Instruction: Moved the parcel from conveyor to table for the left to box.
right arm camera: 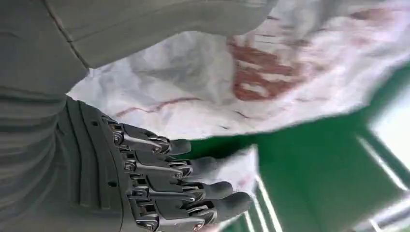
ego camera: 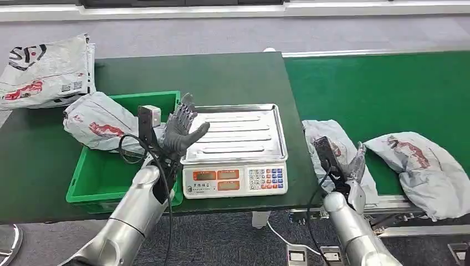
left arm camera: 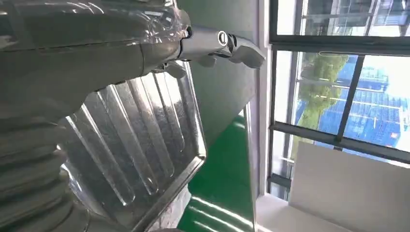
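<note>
Two grey plastic parcels with red print lie on the green conveyor (ego camera: 388,88). The nearer parcel (ego camera: 327,138) sits at the belt's left end and the second parcel (ego camera: 424,166) lies to its right. My right hand (ego camera: 353,165) moves over the nearer parcel's right edge with its fingers stretched out. In the right wrist view the fingers (right arm camera: 193,188) lie straight beside the parcel (right arm camera: 217,87), with the thumb held apart. My left hand (ego camera: 183,130) is raised and spread, holding nothing, over the left rim of the scale tray (ego camera: 244,136). Its thumb (left arm camera: 232,46) hangs above the tray (left arm camera: 145,145).
A green box (ego camera: 105,177) on the dark table (ego camera: 221,77) holds one parcel (ego camera: 97,124), draped over its back left rim. More parcels (ego camera: 44,69) are piled at the table's back left. The electronic scale (ego camera: 235,180) stands between box and conveyor.
</note>
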`<action>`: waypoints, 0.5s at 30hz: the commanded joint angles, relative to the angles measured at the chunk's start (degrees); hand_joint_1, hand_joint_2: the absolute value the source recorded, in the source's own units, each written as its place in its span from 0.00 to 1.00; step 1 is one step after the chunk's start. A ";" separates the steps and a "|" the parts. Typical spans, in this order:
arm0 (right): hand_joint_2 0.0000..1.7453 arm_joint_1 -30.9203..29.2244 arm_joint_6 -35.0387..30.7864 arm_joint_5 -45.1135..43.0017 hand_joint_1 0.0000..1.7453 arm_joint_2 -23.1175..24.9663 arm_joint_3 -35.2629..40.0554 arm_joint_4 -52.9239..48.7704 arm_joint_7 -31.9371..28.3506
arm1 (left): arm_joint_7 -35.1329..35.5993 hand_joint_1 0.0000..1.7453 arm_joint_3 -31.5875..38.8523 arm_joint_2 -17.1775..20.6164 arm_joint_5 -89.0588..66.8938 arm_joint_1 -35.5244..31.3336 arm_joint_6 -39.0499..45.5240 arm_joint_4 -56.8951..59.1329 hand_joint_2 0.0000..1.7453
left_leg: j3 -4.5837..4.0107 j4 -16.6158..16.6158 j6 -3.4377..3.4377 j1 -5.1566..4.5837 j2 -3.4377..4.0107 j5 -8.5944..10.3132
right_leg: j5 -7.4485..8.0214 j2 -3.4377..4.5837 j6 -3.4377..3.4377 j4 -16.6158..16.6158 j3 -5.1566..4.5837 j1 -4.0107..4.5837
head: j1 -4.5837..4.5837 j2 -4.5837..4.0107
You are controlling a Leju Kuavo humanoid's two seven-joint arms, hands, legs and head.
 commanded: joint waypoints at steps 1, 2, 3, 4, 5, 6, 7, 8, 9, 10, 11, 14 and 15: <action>1.00 -4.89 22.16 12.41 0.00 -2.00 2.32 21.38 19.33 | 1.37 0.00 -2.95 1.50 -0.68 -3.44 0.16 4.33 1.00 | 0.18 -0.08 0.01 0.02 -0.01 -0.02 | -0.02 -0.02 -0.02 -0.11 0.20 0.03 | 0.00 0.00; 1.00 -4.37 25.90 14.66 0.00 -2.29 3.72 22.39 21.20 | 1.41 0.00 -2.97 1.20 -0.71 -3.90 0.24 5.05 1.00 | 0.27 -0.13 0.01 0.04 -0.07 -0.02 | -0.03 -0.08 -0.02 -0.18 0.31 0.05 | 0.00 0.00; 1.00 -3.62 28.77 16.23 0.00 -2.31 4.63 23.05 21.96 | 1.40 0.00 -3.03 0.91 -0.73 -4.35 0.29 5.74 1.00 | 0.15 -0.05 0.00 0.04 -0.14 -0.02 | -0.05 -0.15 -0.02 -0.09 0.20 0.05 | 0.00 0.00; 1.00 -3.30 31.16 17.37 0.00 -2.29 5.25 23.63 22.50 | 1.41 0.00 -2.98 0.82 -0.74 -4.41 0.52 5.97 1.00 | 0.25 -0.11 0.01 0.06 -0.18 -0.02 | -0.06 -0.21 -0.02 -0.17 0.32 0.08 | 0.00 0.00; 1.00 -2.89 32.51 18.40 0.00 -2.27 5.79 23.76 23.10 | 1.24 0.00 -2.91 0.88 -0.71 -4.08 0.54 5.79 1.00 | 0.21 -0.07 0.00 0.05 -0.21 -0.03 | -0.08 -0.23 -0.02 -0.11 0.27 0.07 | 0.00 0.00; 1.00 -2.86 33.95 18.68 0.00 -2.01 5.67 24.18 23.10 | 1.20 0.00 -2.90 1.12 -0.72 -3.52 0.73 5.36 1.00 | 0.35 -0.19 0.01 0.07 -0.29 -0.01 | -0.08 -0.32 -0.02 -0.26 0.45 0.10 | 0.00 0.00; 1.00 -3.00 35.33 18.94 0.00 -1.85 5.62 24.54 22.99 | 1.23 0.00 -2.73 1.35 -0.74 -3.06 0.91 4.87 1.00 | 0.27 -0.07 0.00 0.08 -0.14 -0.02 | -0.04 -0.16 -0.01 -0.19 0.34 0.15 | 0.00 0.00; 1.00 -3.24 37.74 18.92 0.00 -1.54 5.03 24.69 22.43 | 1.11 0.00 -2.37 1.64 -0.79 -2.56 1.30 4.39 1.00 | 0.47 -0.16 0.00 0.12 -0.08 -0.03 | -0.01 -0.09 -0.01 -0.33 0.54 0.23 | 0.00 0.00; 1.00 -3.36 38.12 17.91 0.00 -1.19 3.97 24.54 21.67 | 0.89 0.00 -2.21 1.91 -0.85 -2.23 1.46 4.06 1.00 | 0.57 -0.20 0.02 0.08 -0.08 -0.03 | 0.00 -0.08 0.00 -0.39 0.65 0.24 | 0.00 0.00; 1.00 -3.72 38.71 18.10 0.03 -0.93 3.92 24.67 21.56 | 0.79 0.00 -1.91 2.26 -0.90 -1.68 1.63 3.29 1.00 | 0.74 -0.08 0.03 0.16 0.08 -0.15 | -0.11 0.05 -0.02 -0.36 0.80 0.30 | 0.00 0.00; 1.00 -3.94 38.85 17.77 1.00 -0.62 3.46 24.49 21.21 | 0.66 0.00 -1.67 2.49 -0.89 -1.24 1.70 2.58 1.00 | 0.93 -0.16 0.07 0.13 0.04 -0.17 | -0.16 -0.02 0.00 -0.44 1.01 0.28 | 0.00 -0.02; 1.00 -5.39 36.96 16.75 1.00 0.54 1.84 23.68 19.61 | 0.51 0.00 -1.14 3.56 -1.34 0.30 2.03 0.13 1.00 | 1.60 -0.07 0.12 0.18 0.16 -0.50 | -0.47 0.06 0.08 -0.42 1.66 0.30 | 0.02 -0.02; 1.00 -5.91 35.53 16.81 1.00 0.91 1.73 23.06 19.58 | 0.54 0.00 -1.06 3.92 -1.56 0.70 2.19 -0.31 1.00 | 1.59 -0.24 0.17 0.14 0.14 -0.40 | -0.38 0.04 0.08 -0.56 1.68 0.28 | 0.02 0.00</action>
